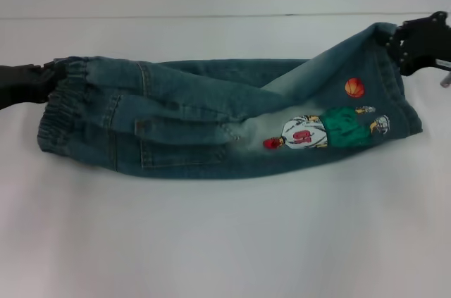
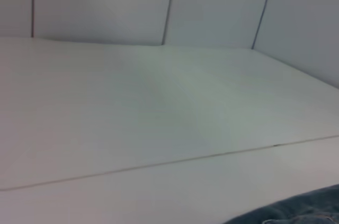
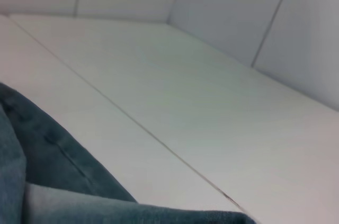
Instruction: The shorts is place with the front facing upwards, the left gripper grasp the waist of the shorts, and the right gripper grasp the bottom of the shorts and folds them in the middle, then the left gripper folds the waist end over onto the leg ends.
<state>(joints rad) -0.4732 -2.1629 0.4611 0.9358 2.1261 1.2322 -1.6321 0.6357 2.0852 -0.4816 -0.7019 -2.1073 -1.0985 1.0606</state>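
The blue denim shorts [image 1: 211, 122] lie across the white table [image 1: 225, 241], doubled lengthwise, with a basketball-player print near the leg ends. The elastic waist [image 1: 55, 111] is at the left and the leg bottoms [image 1: 394, 101] at the right. My left gripper [image 1: 49, 74] is at the waist's far top corner, shut on the cloth. At the right, my right gripper [image 1: 394, 41] is shut on the upper leg hem, which is pulled up towards it. A strip of denim [image 2: 302, 211] shows in the left wrist view, and denim [image 3: 47, 171] also fills a corner of the right wrist view.
A thin seam [image 1: 211, 16] runs across the table behind the shorts. White wall panels [image 2: 212, 7] stand at the far side. Bare tabletop stretches in front of the shorts.
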